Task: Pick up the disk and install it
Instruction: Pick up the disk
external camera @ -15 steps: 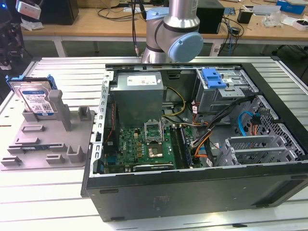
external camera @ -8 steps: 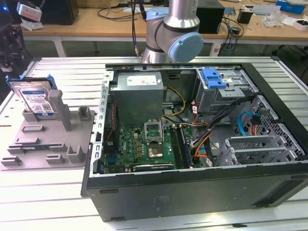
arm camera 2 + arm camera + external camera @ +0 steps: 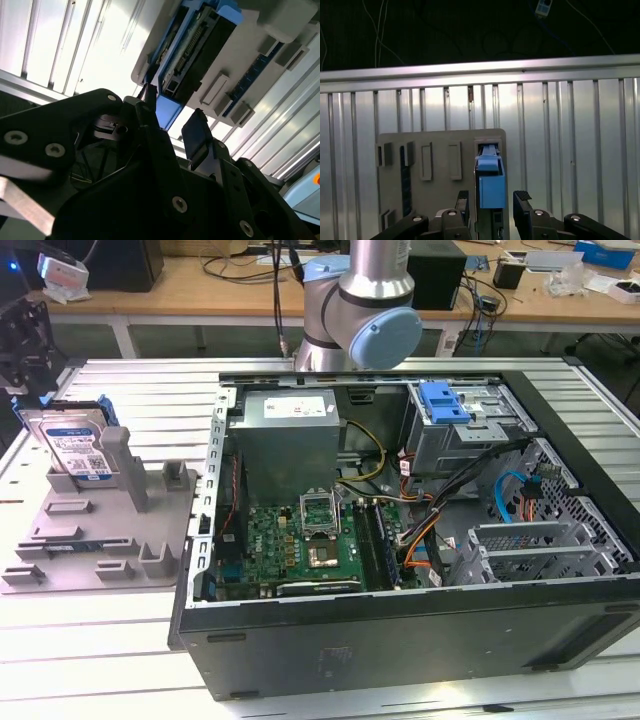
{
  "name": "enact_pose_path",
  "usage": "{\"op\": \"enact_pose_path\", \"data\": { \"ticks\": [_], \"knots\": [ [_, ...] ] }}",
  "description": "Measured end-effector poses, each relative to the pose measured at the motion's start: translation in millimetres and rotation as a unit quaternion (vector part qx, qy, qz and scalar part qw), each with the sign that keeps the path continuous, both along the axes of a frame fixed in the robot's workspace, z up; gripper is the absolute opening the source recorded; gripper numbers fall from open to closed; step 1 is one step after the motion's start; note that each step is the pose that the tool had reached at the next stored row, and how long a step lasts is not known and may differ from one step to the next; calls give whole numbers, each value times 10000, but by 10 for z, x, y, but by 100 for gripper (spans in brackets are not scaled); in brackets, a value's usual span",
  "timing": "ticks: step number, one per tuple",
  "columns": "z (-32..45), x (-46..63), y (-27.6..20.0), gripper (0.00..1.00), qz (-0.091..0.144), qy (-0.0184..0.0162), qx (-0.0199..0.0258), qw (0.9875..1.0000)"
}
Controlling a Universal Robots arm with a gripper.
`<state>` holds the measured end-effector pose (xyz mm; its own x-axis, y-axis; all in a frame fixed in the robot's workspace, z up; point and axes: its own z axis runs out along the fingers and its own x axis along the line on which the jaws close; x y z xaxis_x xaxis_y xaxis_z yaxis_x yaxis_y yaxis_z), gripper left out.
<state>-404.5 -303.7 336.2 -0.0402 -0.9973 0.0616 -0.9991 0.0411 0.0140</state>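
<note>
Over slatted table point(image 3: 570, 150), spread hand point(image 3: 492, 196) hangs above standing disk point(image 3: 491, 181).

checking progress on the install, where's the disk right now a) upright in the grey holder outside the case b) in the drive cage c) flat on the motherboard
a: the disk stands on edge in the grey holder at the exterior view's left of the case, the open end effector straddling it.

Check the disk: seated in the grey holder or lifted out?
Seated. The disk stands on edge in the grey holder; the open gripper straddles it, gaps both sides.
</note>
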Motion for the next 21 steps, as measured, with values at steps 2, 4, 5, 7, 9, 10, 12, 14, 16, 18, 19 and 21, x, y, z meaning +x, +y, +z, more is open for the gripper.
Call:
{"op": "enact_pose_path", "data": {
  "ticks": [2,4,5,7,9,10,12,14,16,18,19,21],
  "knots": [
    [-22,-7,2,48,0,0,0,10000],
    [-35,-11,3,48,0,0,0,10000],
    [-42,-13,4,48,-1,0,-1,10000],
    [-55,-18,5,48,-1,0,-1,10000],
    [-66,-25,7,48,-1,0,-1,10000],
    [-73,-28,8,48,-1,-1,0,10000],
    [-85,-30,11,48,0,-3,-1,10000],
    [-99,-30,14,48,0,-4,0,10000],
    [-115,-30,16,48,0,-5,0,10000],
    [-133,-30,17,48,0,-4,-1,10000],
    [-140,-31,17,48,0,-5,-1,10000],
    [-160,-32,18,48,0,-4,-1,10000]
  ]
}}
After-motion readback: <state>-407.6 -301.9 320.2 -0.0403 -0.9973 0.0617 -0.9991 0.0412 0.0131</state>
